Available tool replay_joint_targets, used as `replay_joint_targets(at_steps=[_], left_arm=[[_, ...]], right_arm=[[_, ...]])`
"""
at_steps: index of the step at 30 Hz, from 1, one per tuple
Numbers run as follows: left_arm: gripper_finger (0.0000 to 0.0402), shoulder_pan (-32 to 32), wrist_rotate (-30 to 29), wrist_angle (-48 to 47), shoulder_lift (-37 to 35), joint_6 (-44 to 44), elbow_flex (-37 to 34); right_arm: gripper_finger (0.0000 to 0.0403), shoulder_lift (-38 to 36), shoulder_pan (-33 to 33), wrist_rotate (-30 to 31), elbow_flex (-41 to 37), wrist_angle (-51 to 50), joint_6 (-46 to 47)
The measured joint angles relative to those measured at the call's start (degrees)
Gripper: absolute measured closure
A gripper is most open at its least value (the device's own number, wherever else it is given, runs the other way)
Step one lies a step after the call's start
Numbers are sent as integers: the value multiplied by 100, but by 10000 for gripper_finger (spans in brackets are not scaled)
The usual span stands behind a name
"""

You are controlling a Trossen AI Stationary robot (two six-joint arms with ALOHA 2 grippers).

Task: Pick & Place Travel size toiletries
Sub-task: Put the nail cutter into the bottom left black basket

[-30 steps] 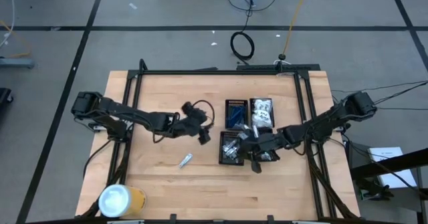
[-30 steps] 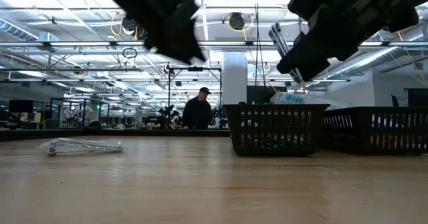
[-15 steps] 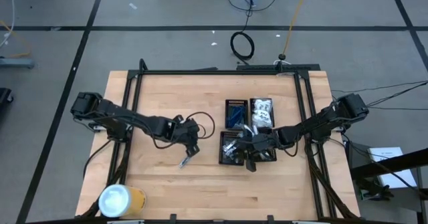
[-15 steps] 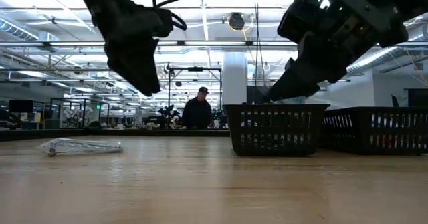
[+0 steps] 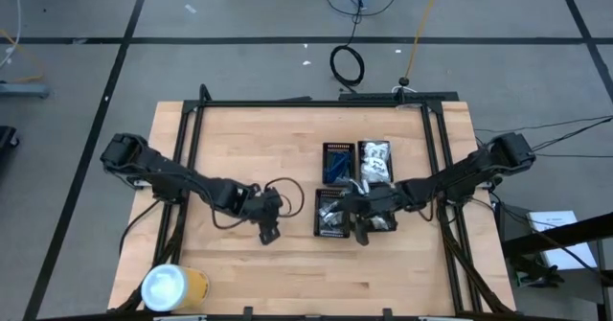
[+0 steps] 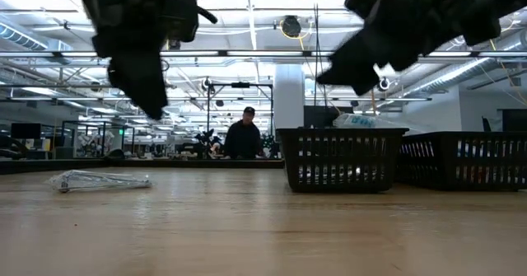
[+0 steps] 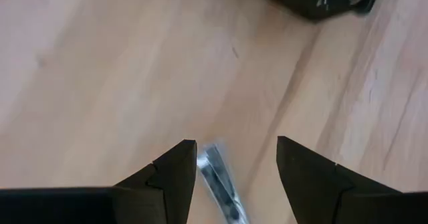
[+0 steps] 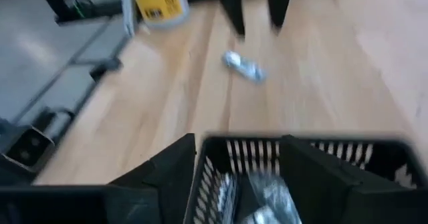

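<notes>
A slim toiletry in a crinkly clear packet (image 6: 99,180) lies flat on the table at mid-left. My left gripper (image 7: 235,144) hangs open straight above it, with the packet (image 7: 217,177) showing between the fingers and clear of them; in the high view that gripper (image 5: 268,229) hides it. My right gripper (image 8: 237,138) is open above the near-left black tray (image 5: 330,216), which holds silvery little items (image 8: 267,197). Nothing shows between its fingers.
Several black gridded trays stand together right of centre: one with blue items (image 5: 337,163), one with white items (image 5: 375,160), one under the right arm (image 5: 385,221). A yellow cylinder with a white lid (image 5: 172,287) stands at the near left corner. A person stands far behind the table (image 6: 243,136).
My left gripper has gone toward the table's near edge and down, ending over the clear packet. My right gripper dipped toward the near-left tray and rose again. The slim silvery thing that stuck out of it a second ago no longer shows there.
</notes>
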Motion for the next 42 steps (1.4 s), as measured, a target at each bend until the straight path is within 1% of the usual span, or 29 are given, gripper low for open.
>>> replay_joint_targets(at_steps=[4, 8, 12, 15, 19, 22, 24, 25, 29, 30, 31, 32, 36, 40, 42], left_arm=[[209, -332, 118, -318, 245, -753, 0], [217, -575, 545, -540, 677, -1495, -4], [224, -643, 844, -651, 1079, -1885, -4], [226, -643, 941, -589, 1237, -2005, 16], [227, -646, 786, -573, 1332, -2002, 24], [233, -640, 810, -596, 1411, -1804, 21], [254, -651, 828, -634, 1490, -1638, 24], [271, -647, 834, -669, 1498, -1586, 24], [365, -594, 853, -714, 1480, -1492, 20], [374, -570, 838, -730, 1439, -1449, 13], [375, -543, 800, -727, 1428, -1406, 13], [375, -533, 687, -693, 1410, -1334, 34], [374, -604, -196, -468, 1081, -641, 82], [374, -691, -1361, 315, 390, 274, 140], [374, -721, -1902, 734, 184, 854, 142]], right_arm=[[186, -349, -1, 0, 2, 35, -329], [189, -626, 0, 8, 2, 28, -654], [192, -733, -1, 9, 2, 34, -836], [192, -729, 0, 8, 0, 12, -846], [192, -727, 0, 9, 0, -133, -809], [193, -727, 0, 10, 0, -141, -771], [193, -727, 0, 10, 0, -148, -697], [193, -727, 0, 8, 0, -161, -687], [193, -727, 0, 10, 0, -195, -676], [193, -727, 0, 10, 0, -191, -676], [193, -727, 0, 10, 0, -190, -677], [193, -727, 0, 10, 0, -197, -683], [193, -727, 0, 17, 0, -246, -693], [193, -727, 0, 288, 0, -231, -696], [193, -727, 0, 466, 0, -210, -697]])
